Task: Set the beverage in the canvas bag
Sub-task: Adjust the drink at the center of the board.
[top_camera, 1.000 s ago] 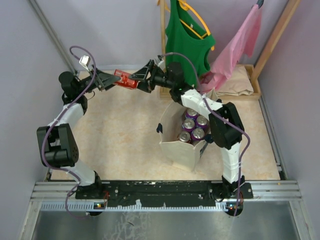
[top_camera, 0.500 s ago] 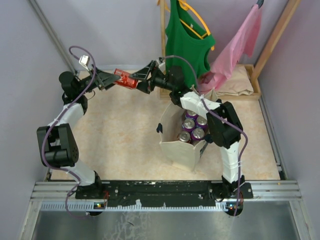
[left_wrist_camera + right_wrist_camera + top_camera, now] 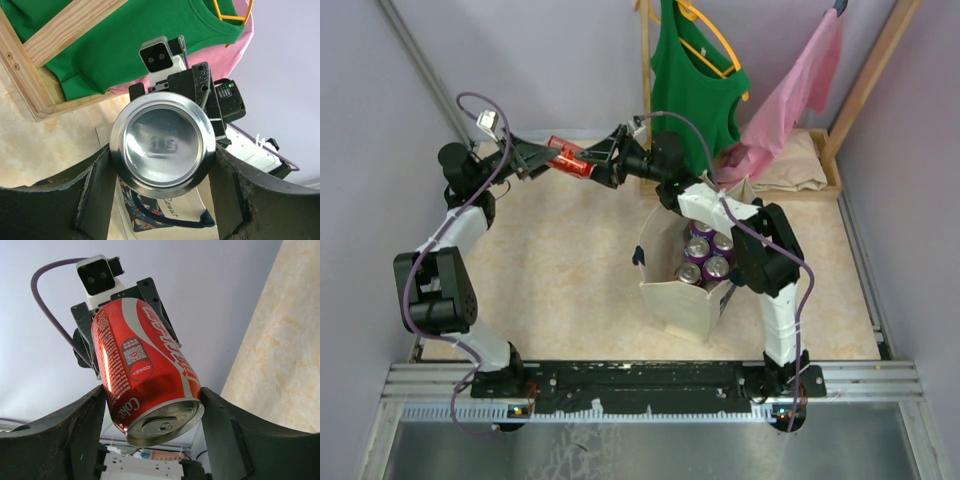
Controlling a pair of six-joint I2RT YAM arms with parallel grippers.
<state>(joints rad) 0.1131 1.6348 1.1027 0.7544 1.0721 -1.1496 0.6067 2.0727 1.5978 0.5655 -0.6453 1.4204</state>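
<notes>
A red Coke can [image 3: 568, 157] hangs in mid-air at the back of the table, held between both grippers. My left gripper [image 3: 552, 158] is shut on its base end; the silver bottom [image 3: 162, 145] fills the left wrist view between the fingers. My right gripper [image 3: 588, 160] has its fingers against both sides of the can's top end [image 3: 150, 385]. The cream canvas bag [image 3: 680, 295] with navy handles stands open at centre right, below and right of the can. Part of it [image 3: 185, 220] shows under the can in the left wrist view.
Several purple cans [image 3: 708, 255] stand inside the bag. A green tank top [image 3: 695, 80] and a pink garment [image 3: 800, 90] hang at the back on a wooden rack [image 3: 815, 180]. Grey walls close in on the left, the back and the right.
My right gripper has closed on the can's top end. The left gripper and the can have barely moved.
</notes>
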